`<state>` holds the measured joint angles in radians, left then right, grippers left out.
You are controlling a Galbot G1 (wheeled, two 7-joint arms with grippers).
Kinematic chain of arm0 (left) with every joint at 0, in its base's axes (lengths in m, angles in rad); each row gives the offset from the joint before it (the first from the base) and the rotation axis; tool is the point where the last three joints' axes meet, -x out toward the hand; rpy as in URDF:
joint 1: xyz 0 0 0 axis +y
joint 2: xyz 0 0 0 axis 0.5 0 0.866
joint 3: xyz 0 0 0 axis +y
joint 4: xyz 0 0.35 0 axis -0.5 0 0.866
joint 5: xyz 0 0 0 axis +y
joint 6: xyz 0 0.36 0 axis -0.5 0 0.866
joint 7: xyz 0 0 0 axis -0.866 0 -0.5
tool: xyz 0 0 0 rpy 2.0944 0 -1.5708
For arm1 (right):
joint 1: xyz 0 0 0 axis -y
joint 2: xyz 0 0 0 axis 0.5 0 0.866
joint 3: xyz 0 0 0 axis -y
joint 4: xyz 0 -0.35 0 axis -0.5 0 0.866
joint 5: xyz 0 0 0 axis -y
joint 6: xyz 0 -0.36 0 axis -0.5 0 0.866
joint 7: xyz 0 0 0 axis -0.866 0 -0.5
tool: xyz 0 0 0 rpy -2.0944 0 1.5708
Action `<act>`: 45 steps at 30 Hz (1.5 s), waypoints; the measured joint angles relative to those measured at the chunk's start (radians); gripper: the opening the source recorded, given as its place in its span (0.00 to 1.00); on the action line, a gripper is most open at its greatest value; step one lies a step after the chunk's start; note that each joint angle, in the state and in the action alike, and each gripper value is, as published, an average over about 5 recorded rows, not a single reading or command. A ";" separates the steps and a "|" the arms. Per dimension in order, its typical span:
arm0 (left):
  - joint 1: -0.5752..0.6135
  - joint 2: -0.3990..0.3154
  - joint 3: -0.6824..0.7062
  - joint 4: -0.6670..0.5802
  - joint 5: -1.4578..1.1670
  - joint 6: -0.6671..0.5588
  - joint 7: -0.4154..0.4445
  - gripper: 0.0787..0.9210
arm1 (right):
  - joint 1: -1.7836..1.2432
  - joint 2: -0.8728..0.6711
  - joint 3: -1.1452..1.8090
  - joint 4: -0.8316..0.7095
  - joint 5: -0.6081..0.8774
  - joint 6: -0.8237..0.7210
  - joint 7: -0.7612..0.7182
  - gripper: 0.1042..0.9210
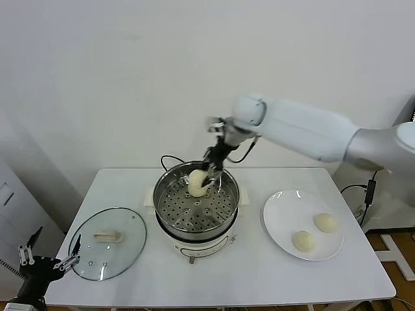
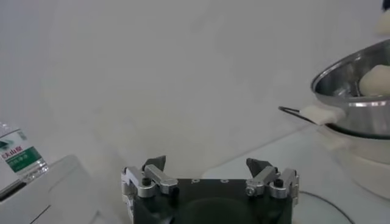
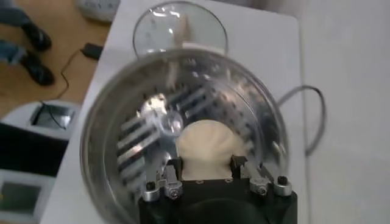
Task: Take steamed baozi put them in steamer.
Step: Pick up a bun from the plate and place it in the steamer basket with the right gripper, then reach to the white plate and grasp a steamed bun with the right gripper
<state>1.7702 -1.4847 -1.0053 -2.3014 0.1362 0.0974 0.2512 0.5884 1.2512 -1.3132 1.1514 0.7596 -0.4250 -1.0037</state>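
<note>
**Bun held inside the steamer's far rim**

Left gripper [image 1: 48,262] waits spread at 8 o'clock, off the table edge beside the lid [image 1: 107,243]. Right gripper [image 1: 206,176] clasps a bun [image 1: 196,182] at the steamer's [image 1: 196,202] 12 o'clock. Two buns [image 1: 303,240] rest on the plate [image 1: 280,206] at 3 o'clock.

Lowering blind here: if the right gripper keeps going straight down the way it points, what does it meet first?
Likely the steamer's perforated floor, via the baozi held in the right gripper.

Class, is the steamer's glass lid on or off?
Off. The glass lid lies flat on the table left of the open steamer.
</note>
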 measured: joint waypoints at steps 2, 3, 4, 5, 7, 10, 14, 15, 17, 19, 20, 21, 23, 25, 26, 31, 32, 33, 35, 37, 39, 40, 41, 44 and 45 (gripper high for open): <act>0.001 -0.004 0.002 0.001 0.000 -0.001 0.000 0.88 | -0.017 0.025 -0.001 0.000 0.006 -0.022 0.035 0.47; 0.002 -0.006 0.003 0.002 0.000 -0.002 0.000 0.88 | -0.026 0.037 -0.002 0.000 0.008 -0.032 0.051 0.47; 0.003 -0.007 0.003 0.002 0.000 -0.003 0.000 0.88 | -0.034 0.047 -0.002 0.000 0.011 -0.042 0.068 0.47; 0.004 -0.008 0.003 0.003 0.000 -0.003 0.000 0.88 | -0.043 0.055 -0.003 0.000 0.014 -0.051 0.083 0.47; 0.005 -0.008 0.002 0.005 -0.001 -0.004 0.000 0.88 | -0.057 0.068 -0.007 0.002 0.017 -0.067 0.111 0.47; 0.006 -0.006 -0.003 0.008 -0.005 -0.005 0.000 0.88 | -0.070 0.081 -0.012 0.007 0.017 -0.088 0.144 0.47; 0.005 -0.004 -0.006 0.008 -0.007 -0.004 0.000 0.88 | -0.085 0.092 -0.015 0.008 0.016 -0.109 0.180 0.49; 0.005 -0.005 -0.005 0.008 -0.007 -0.004 0.000 0.88 | -0.088 0.094 -0.015 0.008 0.017 -0.112 0.188 0.51; 0.004 -0.006 -0.003 0.008 -0.006 -0.004 0.000 0.88 | -0.093 0.096 -0.016 0.009 0.020 -0.119 0.203 0.56; 0.004 -0.007 -0.001 0.007 -0.005 -0.003 0.000 0.88 | -0.096 0.098 -0.016 0.010 0.023 -0.125 0.215 0.63; 0.004 -0.006 0.000 0.006 -0.004 -0.003 0.000 0.88 | -0.096 0.098 -0.015 0.010 0.024 -0.127 0.221 0.66; 0.004 -0.006 0.001 0.006 -0.004 -0.003 0.000 0.88 | -0.097 0.098 -0.014 0.011 0.024 -0.128 0.225 0.71; 0.003 -0.003 0.002 0.006 -0.003 -0.002 0.000 0.88 | -0.095 0.096 -0.012 0.014 0.025 -0.130 0.231 0.77; 0.002 -0.001 0.002 0.006 -0.003 -0.002 0.000 0.88 | -0.090 0.091 -0.007 0.019 0.025 -0.131 0.232 0.83; 0.001 0.001 0.002 0.006 -0.003 -0.002 0.000 0.88 | -0.086 0.087 -0.004 0.022 0.025 -0.131 0.231 0.85; -0.002 0.007 0.000 0.007 -0.007 -0.002 0.000 0.88 | -0.044 0.044 0.010 0.034 0.013 -0.111 0.183 0.88; -0.004 0.007 0.000 0.006 -0.007 -0.002 0.000 0.88 | -0.031 0.030 0.013 0.033 0.006 -0.101 0.162 0.88; -0.005 0.006 0.001 0.006 -0.007 -0.002 0.000 0.88 | -0.017 0.015 0.015 0.032 -0.003 -0.090 0.137 0.88; -0.009 0.005 0.004 0.004 -0.006 -0.002 0.000 0.88 | 0.011 -0.021 0.019 0.026 -0.030 -0.062 0.077 0.88; -0.012 0.004 0.008 0.002 -0.005 -0.002 0.000 0.88 | 0.036 -0.061 0.022 0.013 -0.064 -0.029 0.011 0.88; -0.015 0.005 0.012 0.000 -0.002 -0.002 0.000 0.88 | 0.053 -0.105 0.026 -0.003 -0.106 0.007 -0.055 0.88; -0.017 0.006 0.015 0.000 -0.001 -0.002 0.000 0.88 | 0.059 -0.128 0.028 -0.010 -0.130 0.026 -0.085 0.88; -0.019 0.006 0.017 0.000 0.001 -0.001 0.000 0.88 | 0.062 -0.152 0.031 -0.017 -0.157 0.045 -0.114 0.88; -0.024 0.008 0.025 0.000 0.005 0.003 -0.001 0.88 | 0.058 -0.228 0.047 -0.028 -0.244 0.100 -0.183 0.88; -0.026 0.009 0.028 0.000 0.007 0.003 -0.001 0.88 | 0.050 -0.255 0.056 -0.029 -0.276 0.118 -0.201 0.88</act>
<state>1.7446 -1.4760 -0.9774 -2.3015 0.1433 0.1008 0.2497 0.6388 0.9966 -1.2574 1.1223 0.4835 -0.3067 -1.2044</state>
